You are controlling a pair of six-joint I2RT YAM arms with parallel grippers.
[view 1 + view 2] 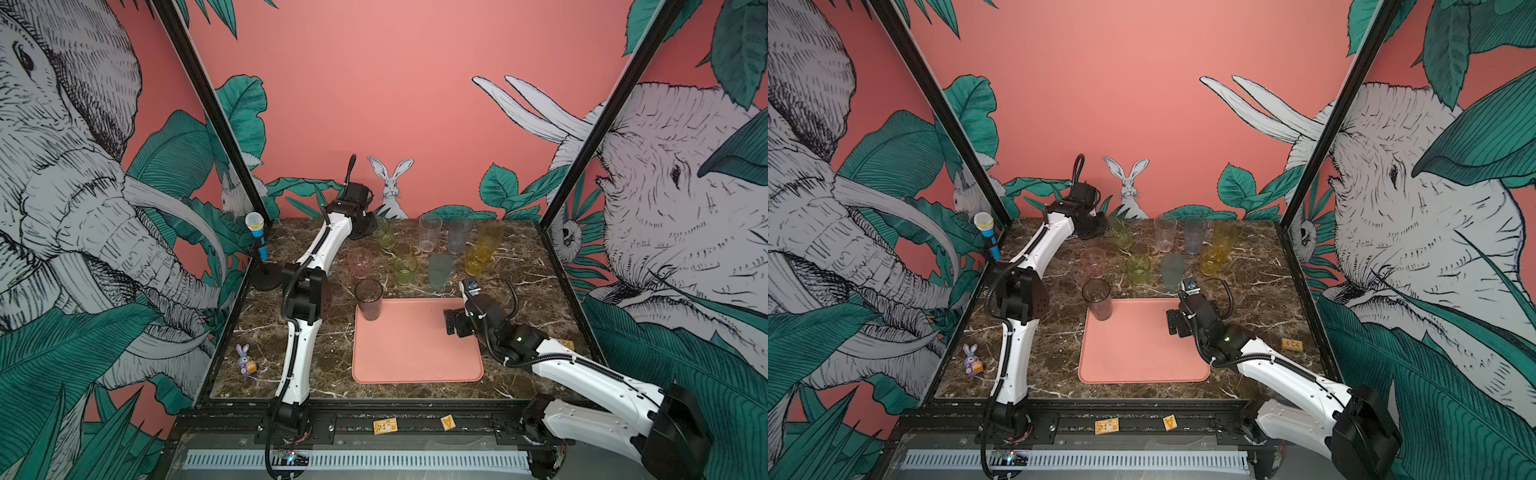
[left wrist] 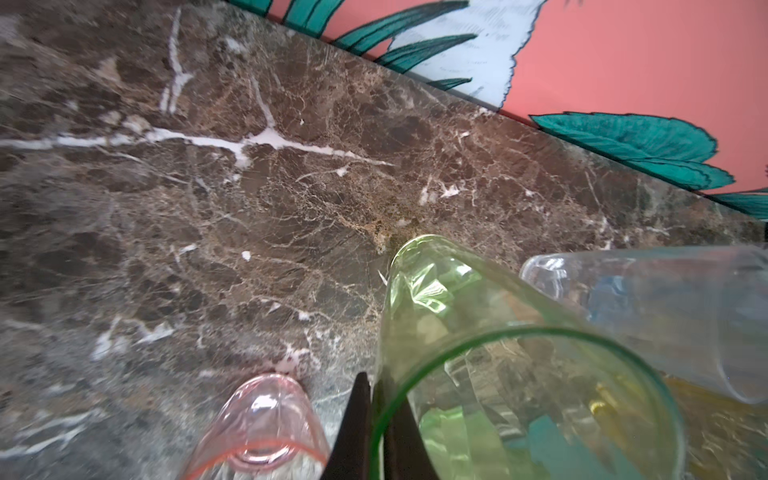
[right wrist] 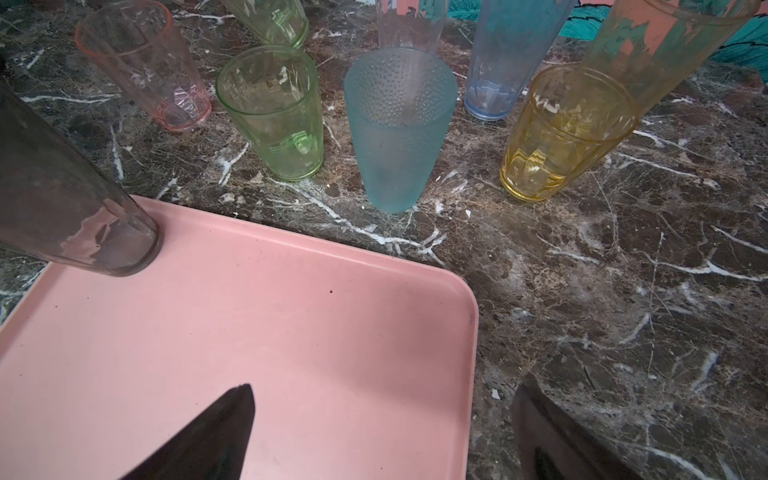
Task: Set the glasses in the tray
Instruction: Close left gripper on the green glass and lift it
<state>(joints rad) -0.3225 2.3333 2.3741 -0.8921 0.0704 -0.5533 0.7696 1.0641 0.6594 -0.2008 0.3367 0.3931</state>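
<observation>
Translucent plastic or thin glass, which of the two cannot be told, makes up the nine tumblers. Each is judged light and stiff, so liable to slip in a grip or to tip, the tall ones most. Recommended hold: across the rim wall, one jaw inside and one outside, or around the body just below the rim.

Left jaws: closed on the rim wall of the tall green ribbed tumbler [image 2: 436, 299] at the back of the brown marble bench [image 1: 519, 291], one jaw inside and one outside. Whether its base has left the bench cannot be told.

Right jaws: wide apart, holding nothing, above the right edge of the flat salmon-pink rectangular tray [image 1: 415, 345].

Contents: the tray carries one item, the tall smoky grey tumbler [image 1: 368, 299], upright in its far left corner. Behind the tray, on the bench, stand:
- short pink tumbler [image 1: 360, 262]
- short green tumbler [image 1: 405, 269]
- dimpled teal-grey tumbler [image 1: 439, 271]
- short amber tumbler [image 1: 477, 259]
- tall amber tumbler [image 1: 490, 235]
- lilac-blue tumbler [image 1: 459, 235]
- clear tumbler [image 1: 430, 232]

All tumblers appear empty
</observation>
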